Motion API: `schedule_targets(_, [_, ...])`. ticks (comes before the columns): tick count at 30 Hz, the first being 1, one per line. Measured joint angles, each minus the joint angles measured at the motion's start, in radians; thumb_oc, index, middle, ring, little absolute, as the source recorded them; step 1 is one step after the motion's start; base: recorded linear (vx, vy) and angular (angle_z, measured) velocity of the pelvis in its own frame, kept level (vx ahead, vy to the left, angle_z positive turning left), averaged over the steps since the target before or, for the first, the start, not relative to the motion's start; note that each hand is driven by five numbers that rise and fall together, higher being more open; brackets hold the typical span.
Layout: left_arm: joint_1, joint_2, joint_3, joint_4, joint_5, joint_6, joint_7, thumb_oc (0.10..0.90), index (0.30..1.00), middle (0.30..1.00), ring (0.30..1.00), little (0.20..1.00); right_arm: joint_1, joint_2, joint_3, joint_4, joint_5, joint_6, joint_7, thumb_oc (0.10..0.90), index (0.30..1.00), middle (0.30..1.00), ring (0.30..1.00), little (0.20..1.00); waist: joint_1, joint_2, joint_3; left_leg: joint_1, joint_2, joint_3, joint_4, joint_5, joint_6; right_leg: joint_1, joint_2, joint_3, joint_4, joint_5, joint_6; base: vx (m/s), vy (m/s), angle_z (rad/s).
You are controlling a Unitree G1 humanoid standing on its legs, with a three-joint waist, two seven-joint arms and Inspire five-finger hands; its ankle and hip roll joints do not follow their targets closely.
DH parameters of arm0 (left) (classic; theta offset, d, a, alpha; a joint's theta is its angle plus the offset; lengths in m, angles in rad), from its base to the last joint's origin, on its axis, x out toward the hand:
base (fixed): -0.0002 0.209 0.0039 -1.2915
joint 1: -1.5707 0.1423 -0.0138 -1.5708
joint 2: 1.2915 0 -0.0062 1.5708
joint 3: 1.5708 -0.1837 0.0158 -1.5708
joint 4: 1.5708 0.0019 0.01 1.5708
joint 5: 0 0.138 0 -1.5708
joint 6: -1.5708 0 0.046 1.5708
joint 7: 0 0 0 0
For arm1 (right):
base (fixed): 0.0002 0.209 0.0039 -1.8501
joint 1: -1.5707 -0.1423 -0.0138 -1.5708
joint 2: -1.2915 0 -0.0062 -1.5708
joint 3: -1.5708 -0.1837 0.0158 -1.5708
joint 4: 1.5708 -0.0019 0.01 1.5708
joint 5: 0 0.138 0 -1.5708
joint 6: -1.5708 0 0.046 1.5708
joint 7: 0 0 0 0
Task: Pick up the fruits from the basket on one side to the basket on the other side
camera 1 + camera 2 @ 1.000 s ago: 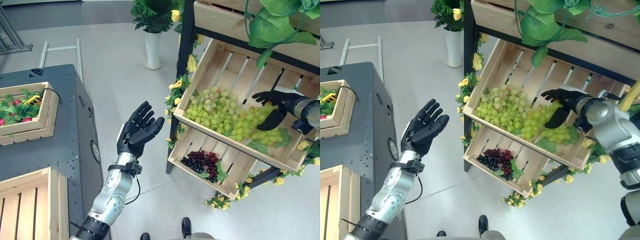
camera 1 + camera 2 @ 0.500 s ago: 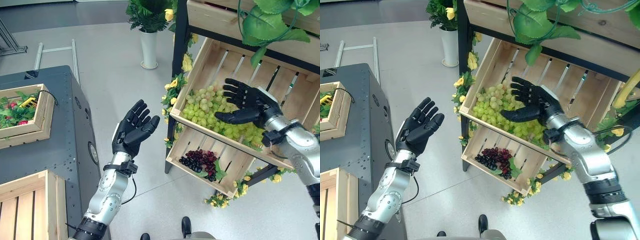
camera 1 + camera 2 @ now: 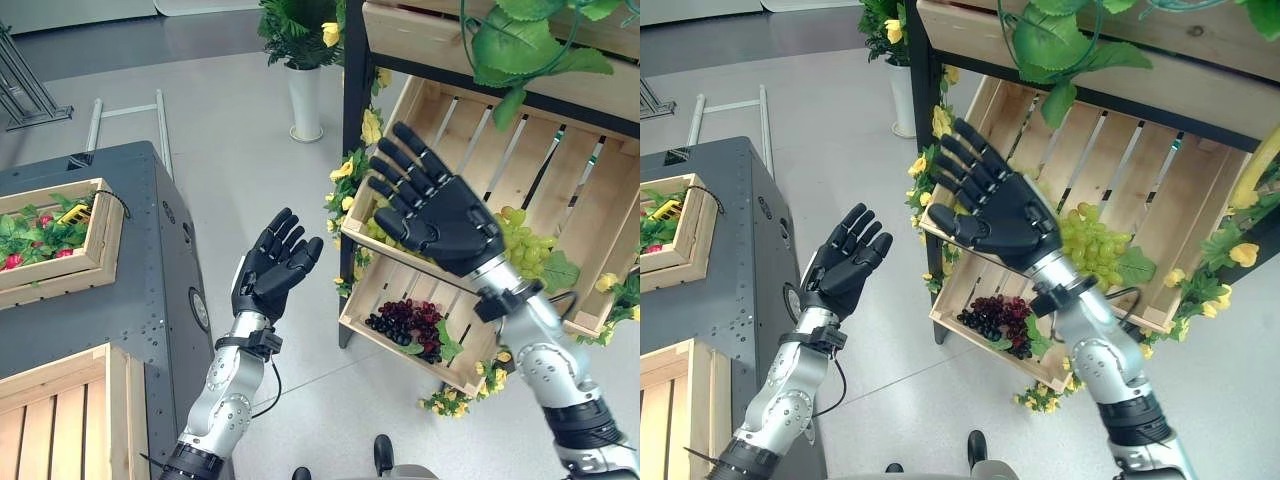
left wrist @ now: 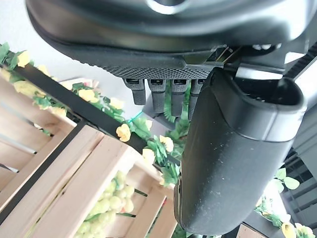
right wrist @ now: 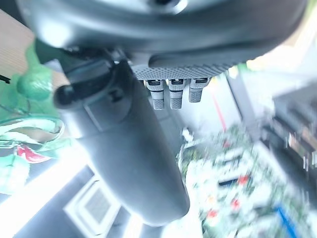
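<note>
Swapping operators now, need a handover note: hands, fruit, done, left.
Left hand: open, empty, raised over the floor.
Right hand: open, empty, palm up before the slatted wooden shelf crate.
Green grape bunches lie in that crate; dark purple grapes in the lower wooden crate.
Wooden crate of leaves and red fruit sits on the grey cabinet.
No fruit in hand; every transfer remains.

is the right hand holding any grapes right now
No, the right hand is raised with straight, spread fingers and nothing in it; the green grapes lie in the crate.
</note>
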Motion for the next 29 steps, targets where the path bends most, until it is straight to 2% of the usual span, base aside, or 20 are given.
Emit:
schedule_targets(2, [0.015,-0.006,-0.026,0.0,0.0,0.0,-0.002,0.8,0.9,0.9,0.9,0.9,0.056,-0.003,0.084,0.022,-0.002,0.013,0.043,0.8,0.9,0.9,0.9,0.9,0.008,0.007,-0.004,-0.001,0.0,-0.001,0.0,0.0,0.0,0.0,0.0,-0.002,0.0,0.0,-0.001,-0.03,-0.033,0.05])
schedule_targets(3, [0.049,-0.004,-0.027,0.001,0.0,0.0,-0.009,0.8,0.9,0.9,0.9,0.9,0.089,0.029,0.099,0.067,-0.001,0.002,0.065,0.8,0.9,0.9,0.9,0.9,0.011,0.009,-0.005,-0.002,0.0,-0.003,0.0,0.001,-0.001,0.0,0.0,-0.005,0.0,-0.001,-0.001,-0.02,-0.036,0.02])
schedule_targets(7, [0.107,0.014,-0.051,0.065,0.0,0.002,-0.017,0.8,0.9,0.9,0.9,0.9,0.121,0.03,0.127,0.182,-0.011,-0.005,0.151,0.8,0.9,0.9,0.9,0.9,0.014,0.009,-0.007,-0.009,0.0,-0.021,0.0,0.003,-0.003,0.0,-0.004,-0.021,0.0,-0.007,-0.001,-0.01,-0.039,0.12])
schedule_targets(9, [0.121,0.018,-0.058,0.112,0.0,0.006,-0.03,0.8,0.9,0.9,0.9,0.9,0.121,0.031,0.146,0.259,-0.063,-0.024,0.195,0.8,0.9,0.9,0.9,0.9,0.033,0.01,-0.009,-0.014,0.004,-0.028,0.001,0.006,-0.008,0.0,-0.002,-0.03,0.0,-0.008,-0.004,-0.01,-0.057,0.13])
schedule_targets(14, [0.158,0.023,-0.082,0.154,0.005,0.008,-0.031,0.8,0.9,0.9,0.9,0.9,0.129,0.054,0.168,0.353,-0.151,-0.069,0.224,0.8,0.9,0.9,0.9,0.9,0.053,0.017,-0.019,-0.027,0.01,-0.054,0.003,0.011,-0.014,0.002,0.001,-0.058,0.0,-0.012,-0.011,-0.02,-0.071,0.17])
schedule_targets(17, [0.163,0.02,-0.081,0.205,0.071,0.007,-0.001,0.8,0.9,0.9,0.9,0.9,0.136,0.064,0.18,0.412,-0.224,-0.087,0.223,0.8,0.9,0.9,0.9,0.9,0.064,0.019,-0.024,-0.045,0.014,-0.082,0.006,0.014,-0.019,0.004,0.002,-0.086,0.0,-0.013,-0.013,-0.03,-0.099,0.24])
schedule_targets(21, [0.167,-0.017,-0.019,0.242,0.085,0.007,0.03,0.8,0.9,0.9,0.9,0.9,0.196,0.062,0.213,0.52,-0.356,-0.083,0.188,0.8,0.9,0.9,0.9,0.9,0.089,0.018,-0.025,-0.056,0.018,-0.11,0.009,0.018,-0.025,0.004,0.003,-0.114,0.0,-0.016,-0.016,-0.02,-0.093,0.2])
schedule_targets(24, [0.19,-0.027,0.011,0.273,0.085,0.007,0.017,0.8,0.9,0.9,0.9,0.9,0.26,0.068,0.227,0.575,-0.358,-0.083,0.143,0.8,0.9,0.9,0.9,0.9,0.095,0.022,-0.026,-0.072,0.021,-0.133,0.013,0.021,-0.028,0.007,0.005,-0.138,0.0,-0.019,-0.018,-0.05,-0.122,0.22])
schedule_targets(29, [0.189,-0.036,-0.019,0.336,0.086,0.031,-0.023,0.8,0.9,0.9,0.9,0.9,0.275,0.076,0.227,0.664,-0.406,-0.084,0.028,0.8,0.9,0.9,0.9,0.9,0.091,0.027,-0.026,-0.105,0.037,-0.118,0.018,0.026,-0.024,0.007,0.005,-0.174,0.0,-0.028,-0.03,-0.06,-0.012,0.32])
